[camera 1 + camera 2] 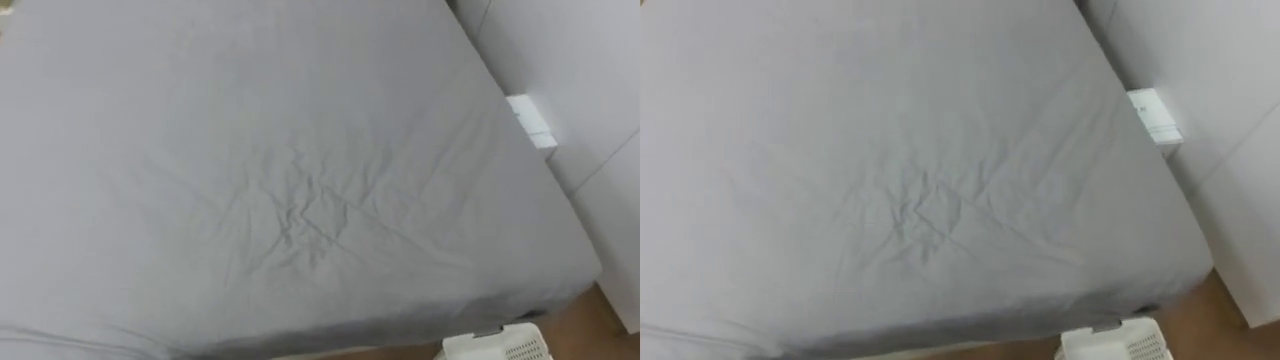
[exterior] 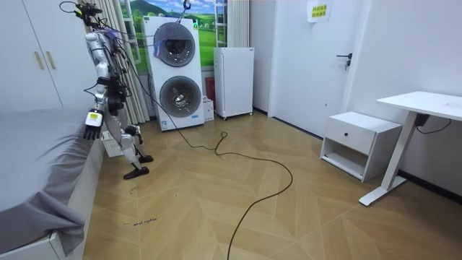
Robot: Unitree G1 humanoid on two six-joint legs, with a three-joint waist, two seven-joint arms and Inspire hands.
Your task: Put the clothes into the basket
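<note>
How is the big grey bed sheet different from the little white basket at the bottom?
The bed sheet is grey; the basket is white. The sheet is soft cloth with wrinkles near its middle; the basket has a wall full of small holes. The sheet spreads wide; the basket peeks in low down, on the floor by the sheet's corner. Both sit close to the robot.

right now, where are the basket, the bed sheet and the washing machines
basket [image 1: 495, 346]: left eye view, on its white latticed edge
bed sheet [image 1: 300, 215]: left eye view, on the creased middle
washing machines [image 2: 175, 94]: room view, on the lower round door
</note>
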